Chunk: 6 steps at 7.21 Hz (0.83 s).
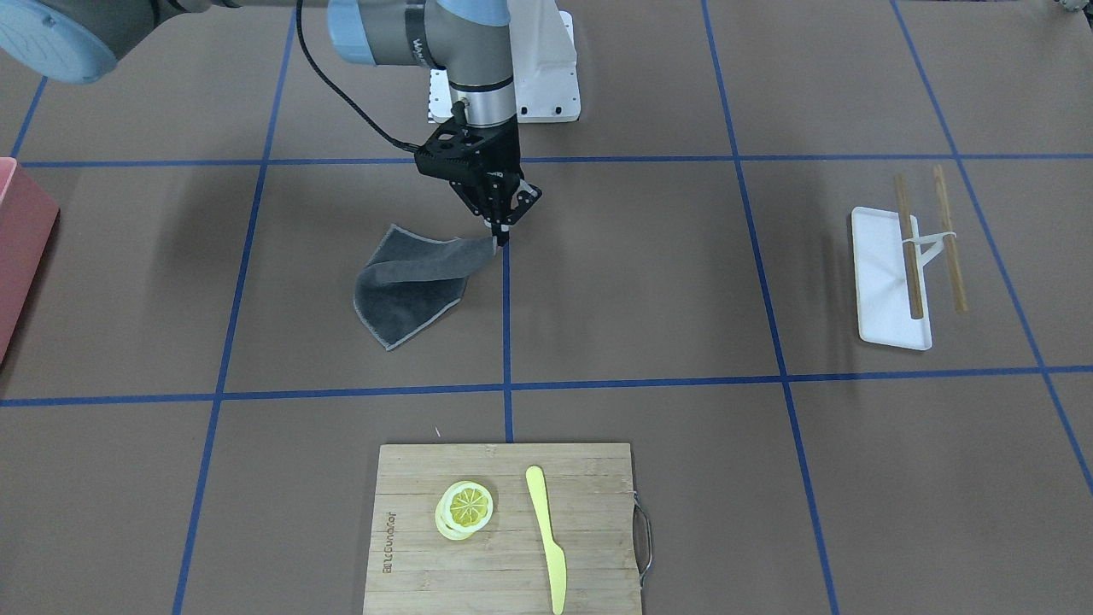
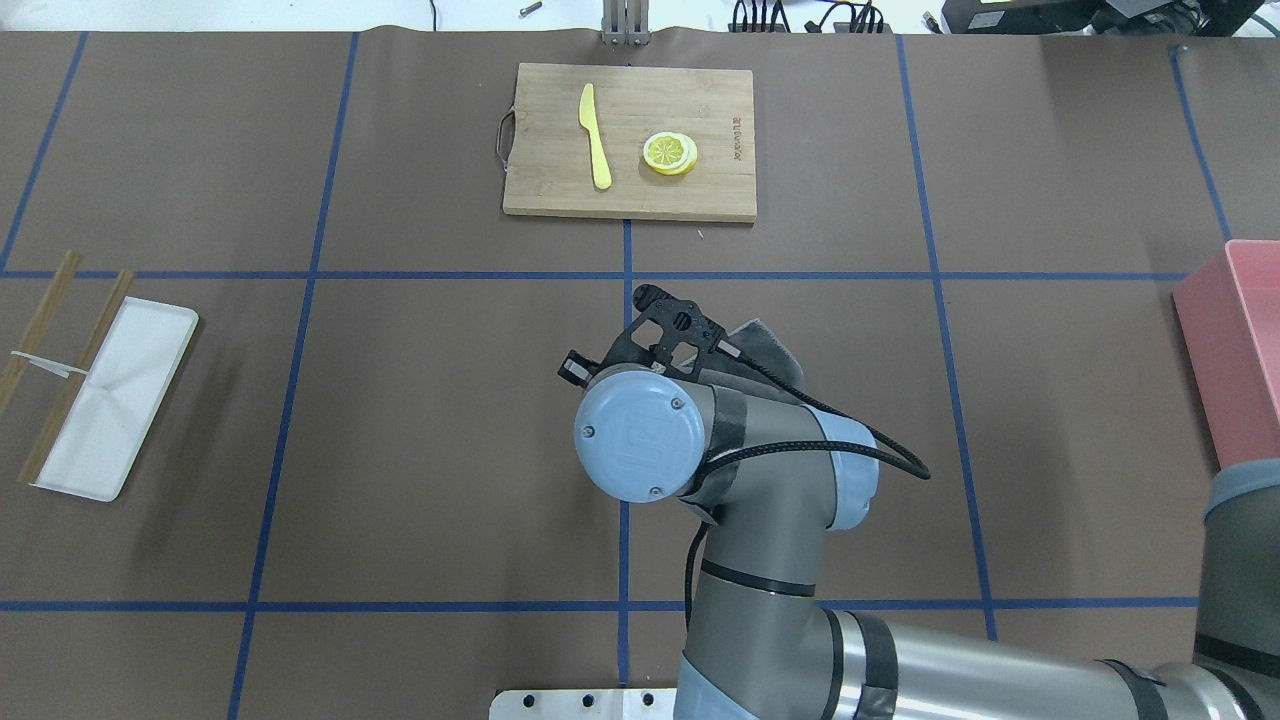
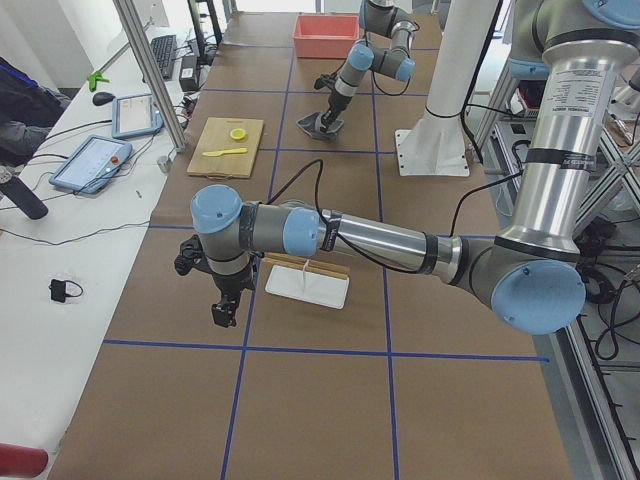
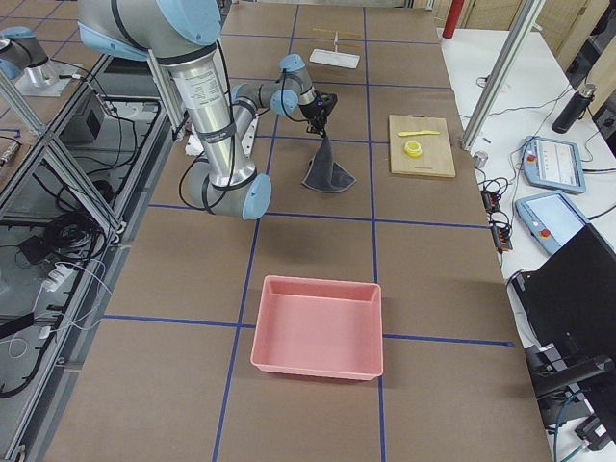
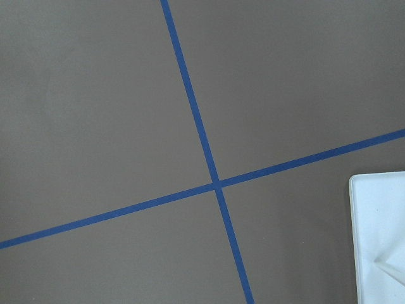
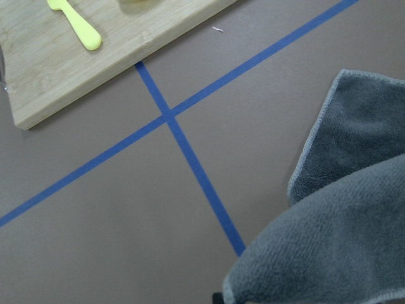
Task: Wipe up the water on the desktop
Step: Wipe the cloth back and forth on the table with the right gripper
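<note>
One grey cloth [image 1: 410,290], one board [image 1: 504,530], one knife [image 1: 546,538], one tray [image 1: 879,282], two sticks [image 1: 908,248], one bin [image 1: 21,248]. The right gripper [image 1: 502,231] pinches a raised cloth corner. From the jaws the cloth's length slants down onto the desktop [image 1: 640,282], toward the bin. The left gripper [image 3: 222,312] hangs beside the tray; I cannot tell how its jaws stand.

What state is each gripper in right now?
Right gripper: closed, holding a corner of the grey cloth.
Left gripper: holding nothing; whether open or closed cannot be told.
</note>
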### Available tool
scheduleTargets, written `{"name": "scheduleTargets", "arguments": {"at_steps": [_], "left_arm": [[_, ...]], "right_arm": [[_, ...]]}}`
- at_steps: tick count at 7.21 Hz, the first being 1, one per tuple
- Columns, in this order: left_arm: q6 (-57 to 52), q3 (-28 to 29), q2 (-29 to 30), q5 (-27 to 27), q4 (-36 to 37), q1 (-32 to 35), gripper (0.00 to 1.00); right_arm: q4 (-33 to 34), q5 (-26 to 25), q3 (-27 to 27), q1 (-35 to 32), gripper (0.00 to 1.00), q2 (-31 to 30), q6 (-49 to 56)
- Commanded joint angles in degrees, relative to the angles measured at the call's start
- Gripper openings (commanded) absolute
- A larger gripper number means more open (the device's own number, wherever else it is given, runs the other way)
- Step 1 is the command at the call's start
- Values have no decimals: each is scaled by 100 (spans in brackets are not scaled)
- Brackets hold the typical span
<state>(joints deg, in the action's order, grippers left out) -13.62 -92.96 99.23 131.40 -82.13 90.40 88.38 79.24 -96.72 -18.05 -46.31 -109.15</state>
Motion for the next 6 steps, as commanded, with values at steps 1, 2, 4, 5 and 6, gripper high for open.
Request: {"name": "scheduleTargets", "arguments": {"at_steps": [1, 2, 4, 5, 6], "left_arm": [[0, -3, -1, 0, -5, 4, 98], [0, 6, -1, 0, -5, -5, 98], [0, 15, -1, 0, -5, -5, 98], [0, 58, -1, 0, -5, -5, 98], [0, 76, -9, 0, 4, -5, 98]], "right_arm": [[13, -41, 83, 21, 0, 19, -99], [117, -14, -74, 4, 0, -340, 285], [712, 361, -1168, -84, 0, -1411, 1173], [1194, 555, -1687, -206, 0, -1781, 1647], [1669, 749, -2241, -338, 0, -2203, 2173]]}}
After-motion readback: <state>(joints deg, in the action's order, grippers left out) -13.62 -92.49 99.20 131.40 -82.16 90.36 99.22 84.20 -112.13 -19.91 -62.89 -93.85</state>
